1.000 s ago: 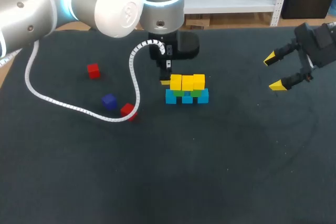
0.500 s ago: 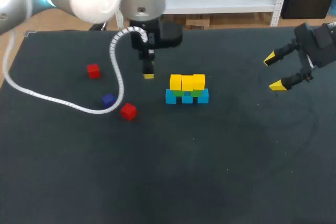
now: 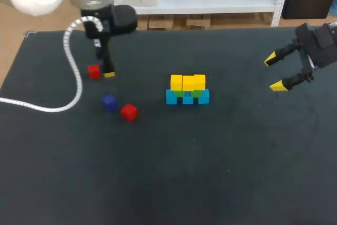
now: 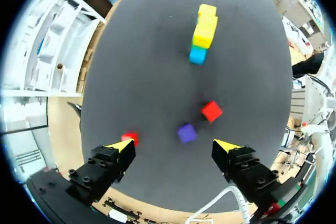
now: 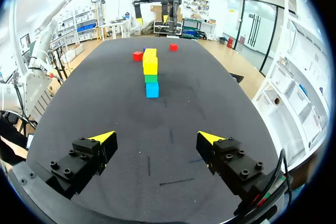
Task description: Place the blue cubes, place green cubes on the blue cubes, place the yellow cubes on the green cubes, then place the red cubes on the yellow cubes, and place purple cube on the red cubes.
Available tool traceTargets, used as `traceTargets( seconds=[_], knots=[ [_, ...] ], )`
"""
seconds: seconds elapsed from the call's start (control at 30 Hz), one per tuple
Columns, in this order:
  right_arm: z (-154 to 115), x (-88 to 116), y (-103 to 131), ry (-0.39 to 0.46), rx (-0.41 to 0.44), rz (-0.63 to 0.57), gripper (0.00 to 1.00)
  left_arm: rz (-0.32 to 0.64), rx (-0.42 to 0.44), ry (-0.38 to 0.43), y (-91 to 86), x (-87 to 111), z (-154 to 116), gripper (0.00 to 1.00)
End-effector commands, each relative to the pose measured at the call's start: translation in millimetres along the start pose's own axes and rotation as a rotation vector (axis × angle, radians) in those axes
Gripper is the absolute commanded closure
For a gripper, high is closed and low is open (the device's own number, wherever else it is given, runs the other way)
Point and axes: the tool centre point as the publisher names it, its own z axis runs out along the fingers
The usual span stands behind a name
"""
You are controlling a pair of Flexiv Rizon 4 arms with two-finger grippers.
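A stack stands mid-table: blue cubes (image 3: 188, 98) at the bottom, green cubes (image 3: 186, 93) on them, yellow cubes (image 3: 188, 82) on top. The left wrist view shows the same stack (image 4: 203, 32) far ahead of the fingers. My left gripper (image 3: 104, 72) hangs open right beside a red cube (image 3: 93, 71). In its wrist view that gripper (image 4: 174, 145) has the red cube (image 4: 130, 138) next to one fingertip. The purple cube (image 4: 186, 132) and a second red cube (image 4: 211, 111) lie just ahead. My right gripper (image 3: 278, 72) is open and empty, off to the right.
The purple cube (image 3: 109, 101) and the second red cube (image 3: 128, 111) lie close together, left of the stack. A white cable (image 3: 58, 106) from my left arm loops over the table's left side. In the right wrist view the stack (image 5: 150, 72) stands ahead of my right gripper (image 5: 156, 137).
My left arm has swung from beside the stack to the far-left red cube, and its gripper has gone from shut to open. The right arm has not moved.
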Motion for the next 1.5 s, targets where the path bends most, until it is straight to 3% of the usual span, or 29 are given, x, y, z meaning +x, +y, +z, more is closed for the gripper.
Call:
traceTargets(
  seconds=[0.03, 0.27, 0.63, 1.07, 1.5],
  knots=[
    [0.4, 0.4, -0.2, -0.002, 0.000, -0.001, 0.00, -0.010, 0.009, -0.037, 19.2, 21.2, 7.6, 0.00],
    [0.4, 0.4, -0.2, -0.002, 0.000, -0.001, 0.00, -0.001, 0.014, -0.019, 46.8, 32.6, 26.9, 0.00],
    [0.4, 0.4, -0.2, -0.002, 0.000, -0.001, 0.00, 0.016, 0.025, -0.079, 73.0, 28.9, 62.6, 0.00],
    [0.4, 0.4, -0.2, -0.002, 0.000, -0.001, 0.00, -0.035, 0.020, -0.056, 101.3, 30.4, 107.3, 0.00],
    [0.4, 0.4, -0.2, -0.002, 0.000, -0.001, 0.00, -0.030, 0.014, -0.051, 95.2, 29.5, 112.4, 0.00]
  ],
)
